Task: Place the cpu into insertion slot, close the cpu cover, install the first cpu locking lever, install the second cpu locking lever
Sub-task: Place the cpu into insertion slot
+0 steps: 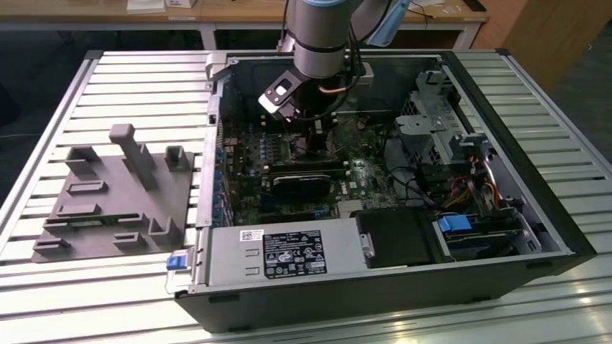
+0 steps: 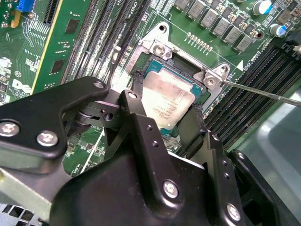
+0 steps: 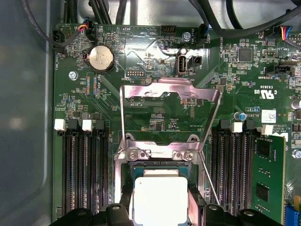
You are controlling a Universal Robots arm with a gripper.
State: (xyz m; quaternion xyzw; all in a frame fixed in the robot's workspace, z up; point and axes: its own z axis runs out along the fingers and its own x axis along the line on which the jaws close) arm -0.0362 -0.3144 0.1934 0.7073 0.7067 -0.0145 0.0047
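Note:
In both wrist views the cpu [image 2: 165, 102] [image 3: 160, 197], a flat square chip with a silvery top, lies level in the insertion slot [image 2: 162, 69] [image 3: 160, 170]. My gripper [image 2: 167, 94] [image 3: 160, 201] is shut on the cpu, with one black finger [image 2: 135, 96] against each of two opposite edges. The cpu cover [image 3: 141, 92], a thin silvery frame with a window, stands hinged open beyond the slot. A thin wire locking lever [image 3: 209, 181] [image 2: 263, 92] sticks up loose beside the slot. In the exterior view my gripper [image 1: 308, 136] reaches down into the open computer case.
Long black memory slots [image 3: 82, 174] [image 3: 233, 169] flank the socket on both sides. A memory module and the power supply [image 1: 277, 254] lie nearer the case's front. A grey fixture [image 1: 115, 193] sits on the slatted table at the exterior view's left.

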